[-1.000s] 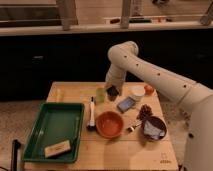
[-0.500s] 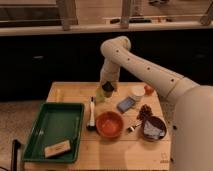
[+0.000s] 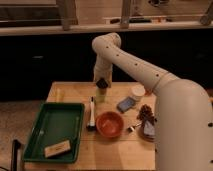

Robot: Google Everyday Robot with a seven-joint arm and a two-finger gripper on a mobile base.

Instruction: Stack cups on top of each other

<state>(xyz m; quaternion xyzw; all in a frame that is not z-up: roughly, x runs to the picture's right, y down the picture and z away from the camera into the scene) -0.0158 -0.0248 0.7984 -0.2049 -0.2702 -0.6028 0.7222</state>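
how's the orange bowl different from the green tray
The orange bowl is round and deep; the green tray is rectangular, shallow and much larger. The bowl looks empty, while the tray holds a small tan block near its front. The bowl sits mid-table; the tray fills the left side. Both rest on the wooden table. The claw hangs behind them, over the yellow-green cup.

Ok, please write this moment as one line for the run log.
gripper: directly above yellow-green cup | arm: over table's back edge | orange bowl: untouched | stack: not visible

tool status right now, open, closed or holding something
Tool: at the table's far edge, directly over the yellow-green cup; whether it grips anything cannot be told.
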